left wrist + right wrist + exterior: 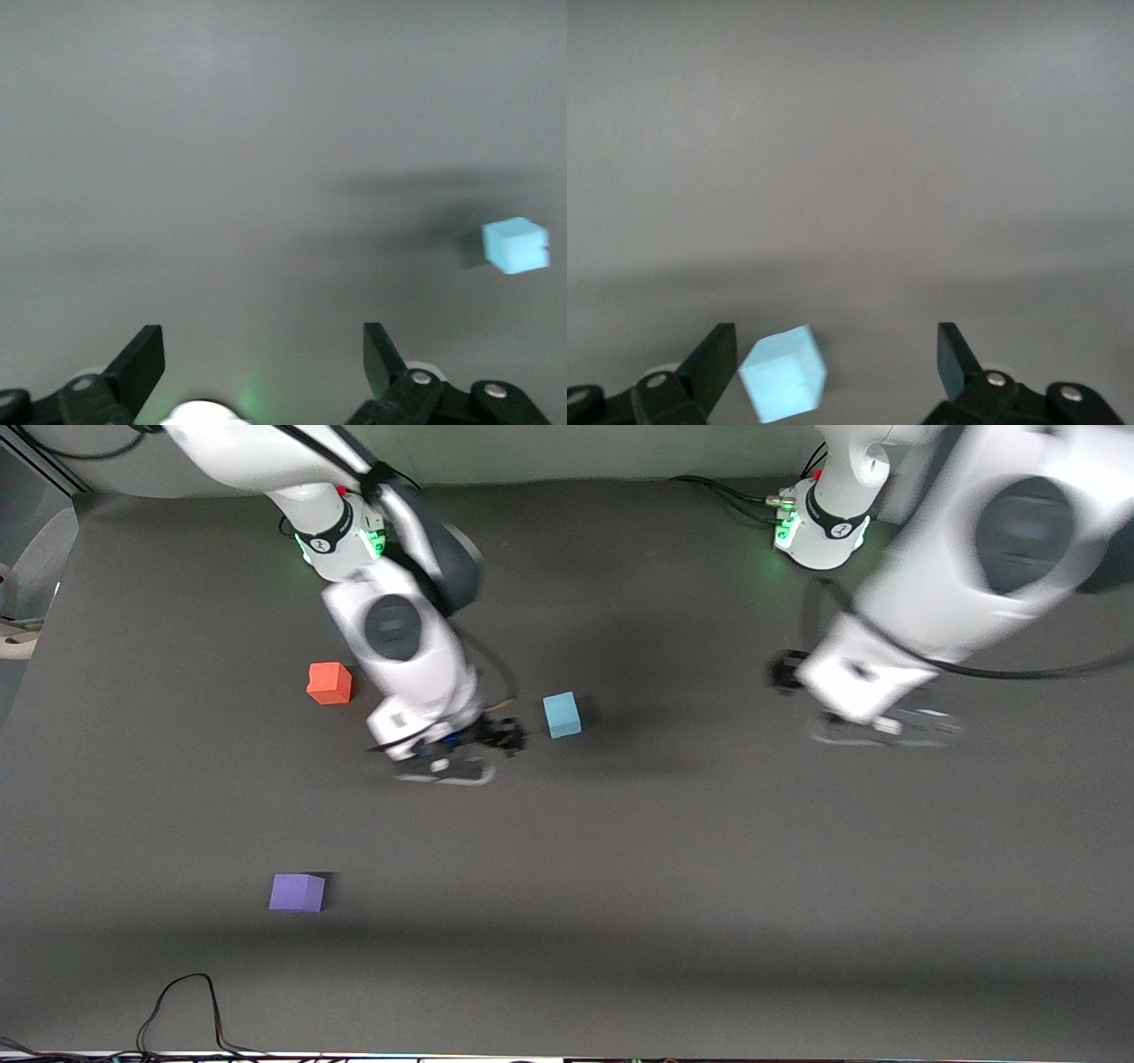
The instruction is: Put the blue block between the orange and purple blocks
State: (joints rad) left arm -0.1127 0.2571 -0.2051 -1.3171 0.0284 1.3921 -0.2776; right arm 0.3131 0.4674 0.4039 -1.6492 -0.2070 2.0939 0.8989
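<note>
Nearest the camera, apart from a loose black cable (186, 1005) at the worktop's edge, sits the purple block (298, 892), alone toward the right arm's end. Farther from the camera on that same end rests the orange block (330, 683). Well apart from both, toward the middle of the worktop (673, 886), stands the blue block (562, 715), untouched.

Over the worktop just beside the blue block hangs the right hand (496, 740); in its own wrist view the fingers (718, 359) are spread wide with nothing between them but the cube low in the picture, nearer one finger than the other. The left hand (873, 726) hangs over bare worktop toward the left arm's end, its fingers (146, 359) also spread and empty; this arm is moving quickly away.

My guess is the grasp is still to come. Because the cube sits off-centre and turned at an angle to the fingers, a descent from here could land one finger on its top or nudge it aside, or pinch it corner-to-corner so it twists free.

Dark grey matting covers the worktop, dull and lightly shadowed by the arms. A pale wall (576, 452) runs along the robots' bases.
</note>
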